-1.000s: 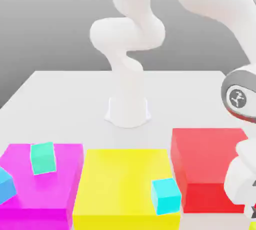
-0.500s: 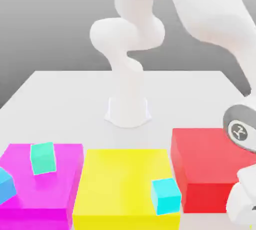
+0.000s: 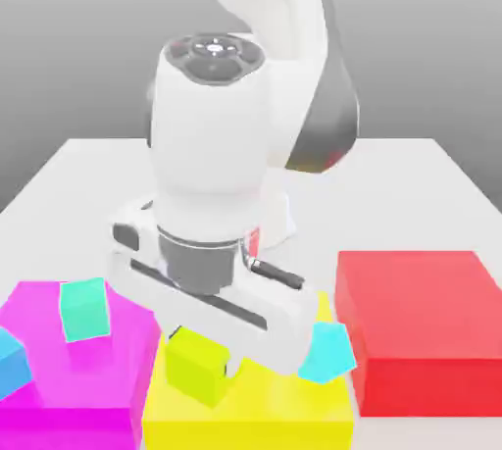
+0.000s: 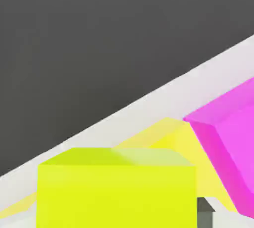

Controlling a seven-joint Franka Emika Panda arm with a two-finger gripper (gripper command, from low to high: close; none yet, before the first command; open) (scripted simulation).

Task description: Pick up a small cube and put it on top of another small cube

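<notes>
White table (image 3: 88,183) is carrying three big flat blocks along the lower part of the exterior view: magenta block (image 3: 59,379) at lower left, yellow block (image 3: 275,404) at lower centre, red block (image 3: 422,311) at lower right. A teal-green cube (image 3: 82,308) is sitting tilted on the magenta block, and a blue cube (image 3: 10,362) is showing at the far left edge on the same block. A cyan cube (image 3: 328,350) is sitting tilted on the yellow block near its right side, just beside the end of the white hand and partly covered by it.

The arm's wrist and hand are filling the centre of the exterior view and are hiding the arm's base and much of the yellow block behind them.

The gripper (image 3: 201,370) is pointing down at lower centre, clamped on the small cube (image 3: 198,367), a lime yellow-green one. The cube is hanging tilted below the hand, over the yellow block; whether it is touching the block, cannot tell. In the hand view the small cube (image 4: 116,187) is sitting large at the bottom, with a dark fingertip (image 4: 206,211) against its side.
</notes>
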